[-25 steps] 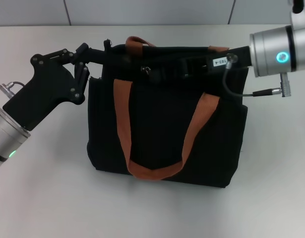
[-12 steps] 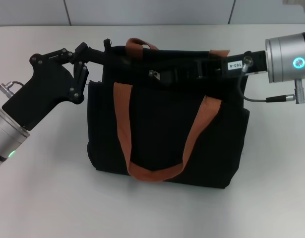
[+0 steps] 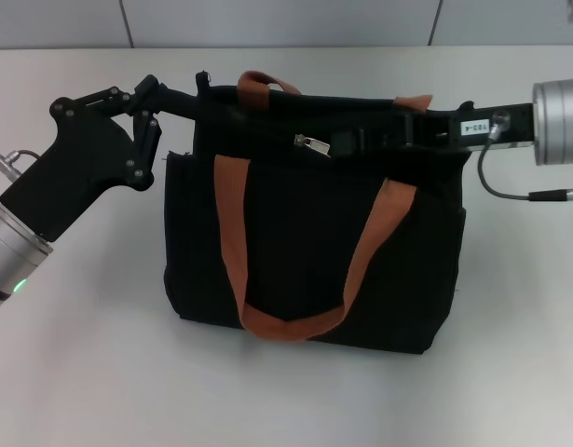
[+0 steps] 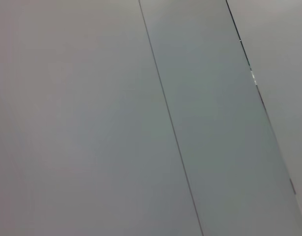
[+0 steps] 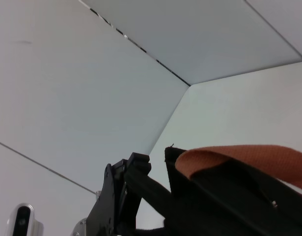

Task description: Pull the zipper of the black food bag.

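The left gripper (image 3: pixel 200 98) pinches the top corner of the black food bag (image 3: pixel 314 270). The right gripper (image 3: pixel 347 142) lies along the bag's upper edge just beside the zipper (image 3: pixel 311 142); its jaws are shut.

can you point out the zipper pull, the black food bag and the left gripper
zipper (image 3: pixel 309 142): head view, on the silver pull tab at the bag's upper edge.
black food bag (image 3: pixel 295 247): head view, on its front panel between the straps.
left gripper (image 3: pixel 195 99): head view, at the fingertips by the bag's upper left corner.
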`<action>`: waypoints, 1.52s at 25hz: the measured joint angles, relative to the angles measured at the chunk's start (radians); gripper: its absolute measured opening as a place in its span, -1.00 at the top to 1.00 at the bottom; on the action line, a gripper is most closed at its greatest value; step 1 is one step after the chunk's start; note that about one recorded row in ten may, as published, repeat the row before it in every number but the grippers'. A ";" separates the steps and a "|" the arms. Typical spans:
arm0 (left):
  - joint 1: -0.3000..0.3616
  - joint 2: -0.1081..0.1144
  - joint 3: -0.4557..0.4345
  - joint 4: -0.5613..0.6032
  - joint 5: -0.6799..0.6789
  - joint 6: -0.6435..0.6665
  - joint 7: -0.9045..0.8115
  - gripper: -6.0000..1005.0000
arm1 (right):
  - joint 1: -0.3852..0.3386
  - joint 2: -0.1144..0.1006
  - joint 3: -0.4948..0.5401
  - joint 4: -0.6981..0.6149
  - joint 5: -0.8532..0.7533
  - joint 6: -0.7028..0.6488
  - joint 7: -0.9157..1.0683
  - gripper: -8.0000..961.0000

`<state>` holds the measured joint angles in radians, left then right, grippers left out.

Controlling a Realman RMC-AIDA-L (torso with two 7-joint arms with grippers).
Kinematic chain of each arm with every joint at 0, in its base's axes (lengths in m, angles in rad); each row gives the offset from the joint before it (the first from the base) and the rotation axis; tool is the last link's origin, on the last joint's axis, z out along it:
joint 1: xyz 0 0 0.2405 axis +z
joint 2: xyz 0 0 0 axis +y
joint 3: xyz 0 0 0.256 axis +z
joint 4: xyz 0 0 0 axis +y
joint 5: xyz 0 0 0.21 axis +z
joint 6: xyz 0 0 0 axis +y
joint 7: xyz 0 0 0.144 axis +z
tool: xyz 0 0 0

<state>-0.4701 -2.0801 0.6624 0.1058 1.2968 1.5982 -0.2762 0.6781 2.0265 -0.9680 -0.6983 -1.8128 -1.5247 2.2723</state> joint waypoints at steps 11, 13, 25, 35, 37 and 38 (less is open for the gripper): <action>0.001 0.000 -0.006 0.000 -0.001 0.001 -0.001 0.88 | -0.020 -0.004 0.020 -0.003 -0.002 -0.020 -0.004 0.99; 0.000 0.000 -0.006 -0.001 -0.001 0.000 -0.001 0.88 | -0.019 -0.004 0.020 -0.004 -0.001 -0.023 -0.004 0.99; -0.001 0.000 0.001 -0.002 0.001 0.008 -0.011 0.88 | 0.024 -0.026 0.135 0.011 0.024 -0.190 0.056 0.99; -0.005 0.000 0.002 -0.006 0.007 0.011 -0.030 0.88 | 0.108 -0.091 0.137 0.178 0.026 -0.213 0.171 0.99; -0.006 0.001 0.002 -0.005 0.007 0.011 -0.053 0.88 | 0.124 -0.097 0.133 0.180 0.026 -0.216 0.213 0.86; -0.007 0.001 0.002 -0.004 0.008 0.011 -0.061 0.88 | 0.133 -0.098 0.131 0.178 0.023 -0.219 0.232 0.79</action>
<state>-0.4768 -2.0793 0.6643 0.1020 1.3049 1.6095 -0.3376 0.8110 1.9283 -0.8366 -0.5204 -1.7901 -1.7435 2.5044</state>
